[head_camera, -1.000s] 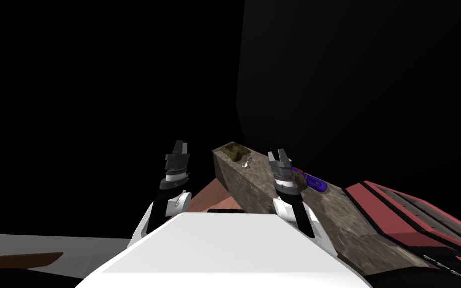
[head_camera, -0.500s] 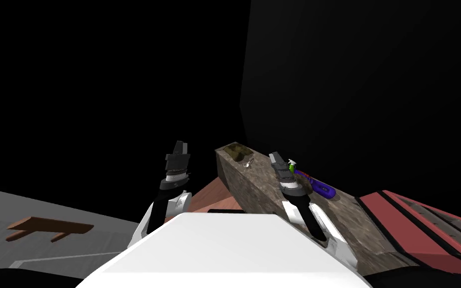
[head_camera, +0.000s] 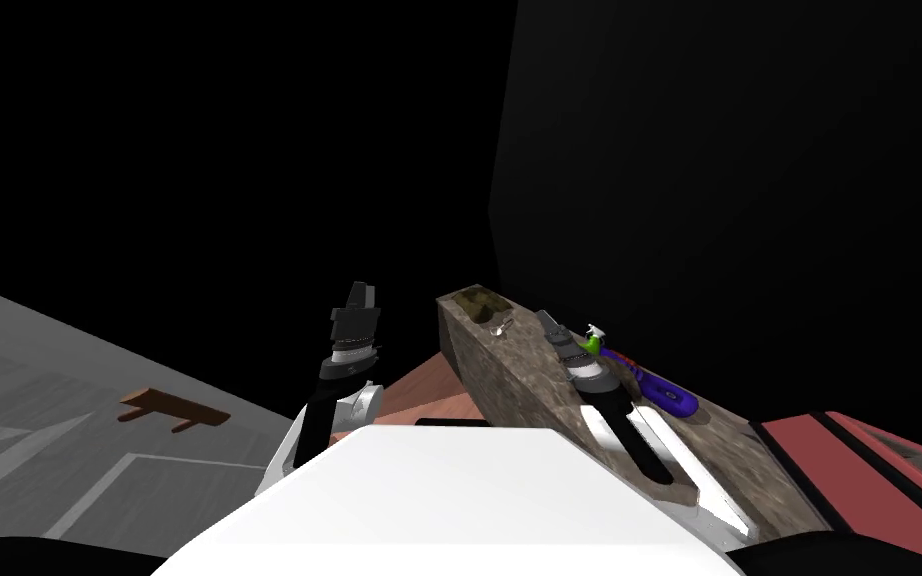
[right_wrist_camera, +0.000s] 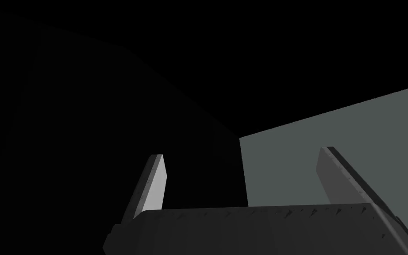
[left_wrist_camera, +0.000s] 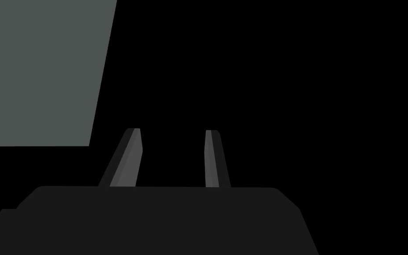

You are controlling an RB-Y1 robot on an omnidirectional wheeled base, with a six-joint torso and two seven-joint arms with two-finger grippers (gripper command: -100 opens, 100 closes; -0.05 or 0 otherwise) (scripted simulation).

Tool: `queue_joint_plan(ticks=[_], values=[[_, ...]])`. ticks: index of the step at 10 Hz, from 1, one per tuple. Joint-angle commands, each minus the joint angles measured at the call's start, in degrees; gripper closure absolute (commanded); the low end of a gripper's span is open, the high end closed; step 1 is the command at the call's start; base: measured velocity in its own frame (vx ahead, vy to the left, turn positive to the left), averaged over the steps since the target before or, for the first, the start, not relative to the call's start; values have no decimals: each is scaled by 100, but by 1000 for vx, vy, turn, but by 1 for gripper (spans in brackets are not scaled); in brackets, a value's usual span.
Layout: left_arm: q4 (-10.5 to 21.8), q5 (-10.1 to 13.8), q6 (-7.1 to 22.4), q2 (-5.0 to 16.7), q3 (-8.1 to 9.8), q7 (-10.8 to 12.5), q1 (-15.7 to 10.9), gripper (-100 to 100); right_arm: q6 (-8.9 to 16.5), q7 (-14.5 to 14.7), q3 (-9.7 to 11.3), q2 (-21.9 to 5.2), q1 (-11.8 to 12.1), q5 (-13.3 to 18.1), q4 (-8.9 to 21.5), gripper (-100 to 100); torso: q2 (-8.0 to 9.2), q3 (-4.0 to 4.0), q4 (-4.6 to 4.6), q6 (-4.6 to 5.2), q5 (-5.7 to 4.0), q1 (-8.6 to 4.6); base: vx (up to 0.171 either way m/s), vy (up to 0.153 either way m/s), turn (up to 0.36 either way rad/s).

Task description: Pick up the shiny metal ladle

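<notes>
The ladle (head_camera: 497,327) is a tiny pale, silvery glint lying flat on the mottled brown-grey worktop (head_camera: 519,385), near the worktop's far end; it is too small to tell bowl from handle. Just beyond it, a basin (head_camera: 473,301) is sunk into that far end of the worktop, brownish inside, and what it holds cannot be made out. The right gripper (head_camera: 545,318) hangs over the worktop, just beside the ladle and apart from it, its fingers (right_wrist_camera: 155,186) spread wide with nothing between them. The left gripper (head_camera: 362,293) is raised off the worktop's left edge, its fingers (left_wrist_camera: 131,155) parted by a narrower gap, also empty. Along the worktop's right side lie a green spray bottle (head_camera: 589,341) and a blue object (head_camera: 664,390)
</notes>
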Motion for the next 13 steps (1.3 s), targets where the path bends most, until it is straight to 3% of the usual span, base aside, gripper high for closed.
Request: queue_joint_plan(ticks=[1,4,5,6,7,8,13], values=[[0,0,0,0,0,0,0,0,-19,43,-131,-286,81,286,85,-100,0,0,0,0,0,0,-15,-31,157],[0,0,0,0,0,0,-1,0,-16,77,-227,-580,149,610,155,-100,-3,-2,-1,-3,1,3,-16,-30,121],[0,0,0,0,0,0,0,0,-11,113,-314,-818,223,850,229,-100,-4,-2,-1,0,1,4,-14,-25,138],[0,0,0,0,0,0,0,0,-11,113,-314,-849,223,885,229,-100,-4,-2,-1,-2,2,4,-11,-27,109],[0,0,0,0,0,0,0,0,-4,150,-391,-1086,304,1116,309,-100,-6,-3,-1,-1,1,6,-10,-24,182],[0,0,0,0,0,0,0,0,-4,150,-391,-1125,304,1163,309,-100,-7,-4,-2,-3,2,5,-8,-28,106],[0,0,0,0,0,0,0,0,27,269,-557,-1911,579,1958,570,-100,-10,-6,-2,1,1,7,-4,-26,160]])
